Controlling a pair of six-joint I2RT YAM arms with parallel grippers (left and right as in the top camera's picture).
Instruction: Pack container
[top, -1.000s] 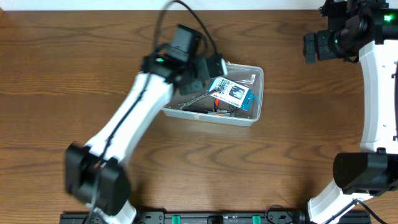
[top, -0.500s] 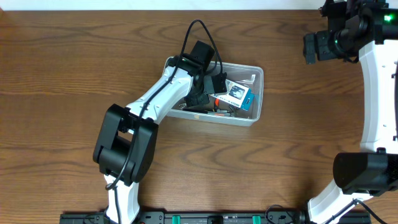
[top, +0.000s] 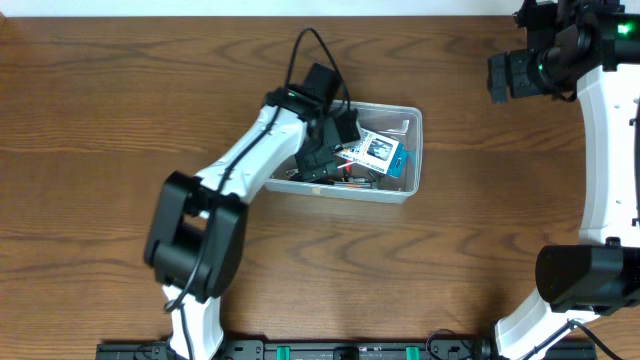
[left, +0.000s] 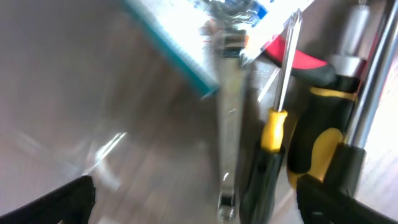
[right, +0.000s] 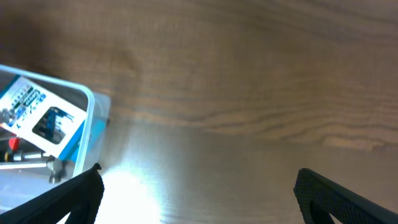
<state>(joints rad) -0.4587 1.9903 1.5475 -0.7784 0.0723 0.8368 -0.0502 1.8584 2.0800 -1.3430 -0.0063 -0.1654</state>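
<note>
**Sharp Overhead, Blurred Wrists**

Overhead was bright, even and sharp. The left wrist view was motion-smeared, glare streaking the container (left: 106, 149) at lower left. The right wrist view was soft, a pale sheen on the table (right: 140, 186) lower left.

Overhead straight down, left wrist close inside container (top: 418, 150), right wrist sees its corner.

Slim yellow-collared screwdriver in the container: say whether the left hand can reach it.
Probably yes: the left hand is open right above the screwdriver, its handle uncovered, though a wrench lies close beside it.
</note>
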